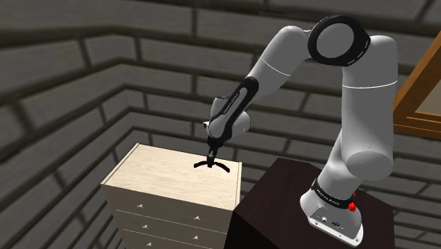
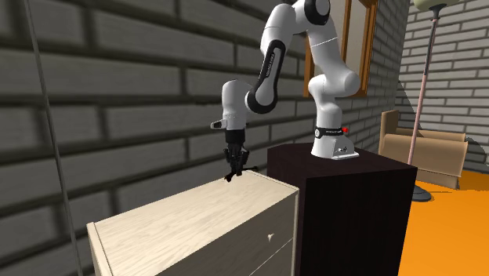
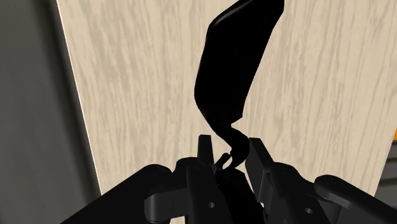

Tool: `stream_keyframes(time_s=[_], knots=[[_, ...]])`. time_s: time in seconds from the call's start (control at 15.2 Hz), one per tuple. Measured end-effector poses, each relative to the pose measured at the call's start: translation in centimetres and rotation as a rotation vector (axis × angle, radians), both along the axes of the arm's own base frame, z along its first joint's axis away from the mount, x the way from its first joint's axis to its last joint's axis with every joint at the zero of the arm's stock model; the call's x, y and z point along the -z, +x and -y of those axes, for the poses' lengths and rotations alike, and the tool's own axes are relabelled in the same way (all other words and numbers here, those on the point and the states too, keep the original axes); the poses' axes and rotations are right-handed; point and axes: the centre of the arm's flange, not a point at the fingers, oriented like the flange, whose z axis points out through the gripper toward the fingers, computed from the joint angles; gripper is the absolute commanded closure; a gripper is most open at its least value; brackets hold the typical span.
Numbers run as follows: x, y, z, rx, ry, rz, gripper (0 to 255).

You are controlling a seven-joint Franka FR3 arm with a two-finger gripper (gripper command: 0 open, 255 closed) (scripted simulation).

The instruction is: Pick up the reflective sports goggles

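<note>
The black sports goggles [image 3: 235, 70] sit over the pale wood-grain top of a chest of drawers [image 1: 162, 177], near the top's end that lies closest to the dark stand [image 1: 283, 205]. The all-black gripper [image 1: 210, 153] points straight down at them from above. In the wrist view its fingers [image 3: 205, 153] are drawn close together and clasp a thin curled part at the middle of the goggles, and one broad dark half stretches away from the fingertips across the wood. Whether the goggles rest on the top or hang just clear of it cannot be told. A grey brick wall [image 1: 63, 92] stands behind the chest.
</note>
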Motion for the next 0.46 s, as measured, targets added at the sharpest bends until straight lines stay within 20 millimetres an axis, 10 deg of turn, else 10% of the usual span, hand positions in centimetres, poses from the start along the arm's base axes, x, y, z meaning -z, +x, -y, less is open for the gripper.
stream_keyframes(time_s=[0.46], knots=[[-3.4,0.0,0.0,0.0,0.0,0.0,255]])
